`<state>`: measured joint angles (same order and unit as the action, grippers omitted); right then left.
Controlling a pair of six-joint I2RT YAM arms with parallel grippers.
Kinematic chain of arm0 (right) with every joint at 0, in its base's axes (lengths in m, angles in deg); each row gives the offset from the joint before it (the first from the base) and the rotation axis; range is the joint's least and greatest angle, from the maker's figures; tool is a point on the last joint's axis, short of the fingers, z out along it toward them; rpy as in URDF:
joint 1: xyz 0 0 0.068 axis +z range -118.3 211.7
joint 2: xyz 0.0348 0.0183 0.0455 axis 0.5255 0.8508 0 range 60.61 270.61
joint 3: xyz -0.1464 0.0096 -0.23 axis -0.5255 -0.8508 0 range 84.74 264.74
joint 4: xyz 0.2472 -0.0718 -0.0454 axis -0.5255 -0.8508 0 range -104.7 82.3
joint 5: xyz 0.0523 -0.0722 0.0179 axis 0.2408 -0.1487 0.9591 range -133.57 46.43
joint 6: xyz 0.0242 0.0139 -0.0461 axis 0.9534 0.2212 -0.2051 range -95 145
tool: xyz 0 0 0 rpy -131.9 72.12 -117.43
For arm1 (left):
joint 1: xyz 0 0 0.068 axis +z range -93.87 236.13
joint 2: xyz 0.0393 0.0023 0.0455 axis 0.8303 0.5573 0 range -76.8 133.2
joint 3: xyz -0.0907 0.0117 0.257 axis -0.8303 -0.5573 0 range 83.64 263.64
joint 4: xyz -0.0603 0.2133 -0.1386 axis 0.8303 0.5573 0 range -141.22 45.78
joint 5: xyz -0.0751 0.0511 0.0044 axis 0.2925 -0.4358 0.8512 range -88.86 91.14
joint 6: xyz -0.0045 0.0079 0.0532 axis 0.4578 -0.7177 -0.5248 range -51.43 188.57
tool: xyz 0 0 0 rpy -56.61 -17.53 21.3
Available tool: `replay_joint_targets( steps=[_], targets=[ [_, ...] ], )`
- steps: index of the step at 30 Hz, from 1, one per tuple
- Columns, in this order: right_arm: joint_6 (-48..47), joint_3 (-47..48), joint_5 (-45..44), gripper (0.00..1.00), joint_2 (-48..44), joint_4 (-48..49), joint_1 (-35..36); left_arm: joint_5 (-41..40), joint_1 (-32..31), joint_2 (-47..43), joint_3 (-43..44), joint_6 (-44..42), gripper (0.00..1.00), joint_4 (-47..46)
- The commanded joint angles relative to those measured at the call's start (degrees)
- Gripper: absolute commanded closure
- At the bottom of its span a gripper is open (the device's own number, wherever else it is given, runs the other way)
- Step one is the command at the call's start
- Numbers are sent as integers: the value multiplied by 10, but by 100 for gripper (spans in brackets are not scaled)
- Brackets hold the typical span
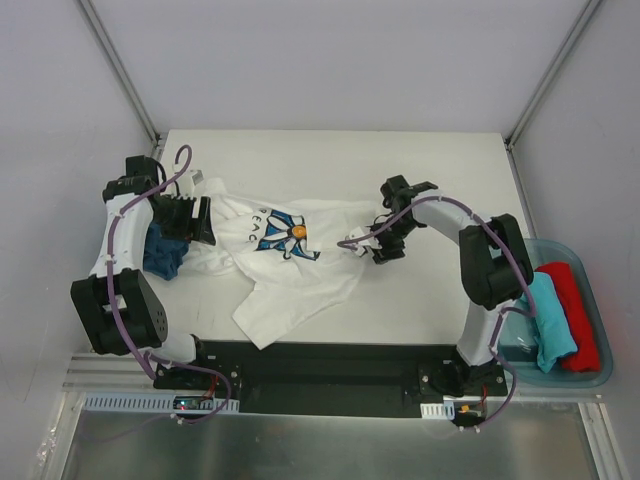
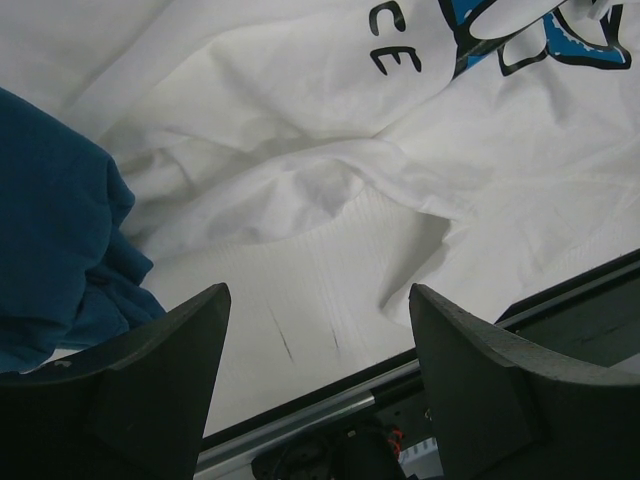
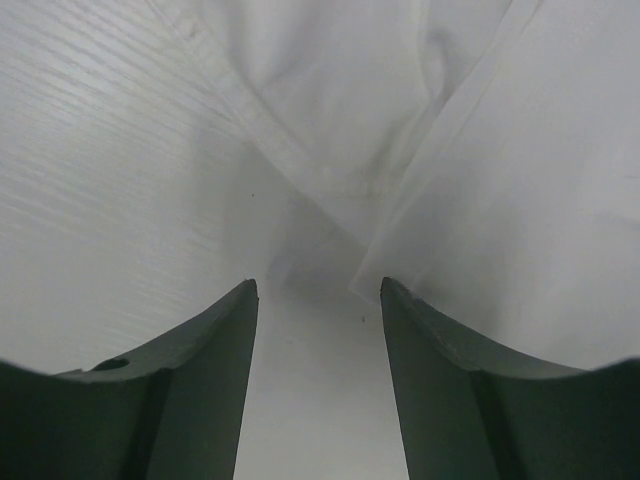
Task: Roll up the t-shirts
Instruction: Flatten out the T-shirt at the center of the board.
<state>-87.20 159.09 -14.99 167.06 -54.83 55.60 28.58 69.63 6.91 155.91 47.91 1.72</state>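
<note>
The white t-shirt [image 1: 290, 275] lay rumpled mid-frame on the table [image 1: 450, 180], the left gripper [image 2: 320, 300] spread wide over its left edge, the right gripper [image 3: 320, 290] parted at its right hem, seemingly gripping nothing.

A white table [image 1: 430, 170] is enclosed by pale grey walls [image 1: 330, 60], with two slanted metal posts [image 1: 118, 68] seen at the rear corners. A translucent blue-grey tub [image 1: 560, 379] is set at the table's right edge. A black base plate [image 1: 330, 362] is laid along the near edge, bordered by aluminium rails [image 1: 80, 368]
</note>
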Motion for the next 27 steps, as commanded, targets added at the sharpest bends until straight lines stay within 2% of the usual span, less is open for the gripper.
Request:
replay_joint_targets(
  steps=[1,15,21,23,24,26,27],
  targets=[
    [-93,38,1,44,30,-9,3,-7,1,9,15,-13,27,12],
    [-72,113,-68,51,130,-30,5,-2,0,34,16,-12,28,12],
    [-36,125,-66,52,147,-41,19,2,0,40,16,-13,28,11],
    [-28,121,-72,58,147,-40,28,3,0,41,16,-13,28,11],
    [-26,111,-82,65,151,-33,33,4,1,43,14,-13,27,10],
    [-3,113,-95,69,155,-6,37,4,0,43,12,-14,27,10],
    [26,122,-99,75,165,-5,37,7,0,43,11,-13,28,11]
  ],
)
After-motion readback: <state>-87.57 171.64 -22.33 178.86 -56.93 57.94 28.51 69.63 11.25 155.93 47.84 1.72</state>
